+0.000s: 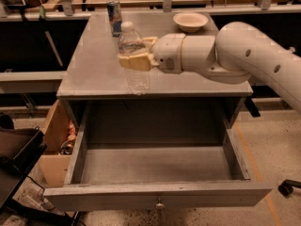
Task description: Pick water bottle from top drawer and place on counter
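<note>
Clear bottle (138, 81) upright, cap up, clamped mid-body by the closed gripper (139, 54), upper centre of frame. Base hangs about level with the counter (91, 67) front edge, above the open drawer (155, 194). Judgement: carry toward frame top, then lower.

Warm overhead light falls evenly on the flat grey matte desk (94, 74), whose front edge shades the back of the deep grey wooden drawer (155, 164). The cream two-finger gripper (135, 60), above that edge, is brightly lit, with faint glints on the clear ribbed plastic bottle (136, 81) it clamps.
</note>
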You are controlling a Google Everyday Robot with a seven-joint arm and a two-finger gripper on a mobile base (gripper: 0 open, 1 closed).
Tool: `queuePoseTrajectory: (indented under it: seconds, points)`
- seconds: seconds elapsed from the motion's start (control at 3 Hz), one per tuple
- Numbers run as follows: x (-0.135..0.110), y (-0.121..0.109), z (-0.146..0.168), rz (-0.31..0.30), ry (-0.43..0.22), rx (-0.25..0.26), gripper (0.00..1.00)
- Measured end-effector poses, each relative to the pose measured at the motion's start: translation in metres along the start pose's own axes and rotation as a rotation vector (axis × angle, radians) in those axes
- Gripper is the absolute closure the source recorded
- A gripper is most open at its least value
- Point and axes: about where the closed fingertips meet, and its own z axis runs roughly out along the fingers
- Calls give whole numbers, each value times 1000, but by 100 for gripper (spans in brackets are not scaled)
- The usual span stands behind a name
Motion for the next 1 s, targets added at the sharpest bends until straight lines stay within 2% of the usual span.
queuePoseTrajectory:
  seconds: [0.33,0.67,1.0]
  points:
    - [-47,-35,16,-17,-3,-4,100]
    - [-76,-67,39,-42,-54,-27,100]
    - [-75,-87,72,-46,-111,-63,100]
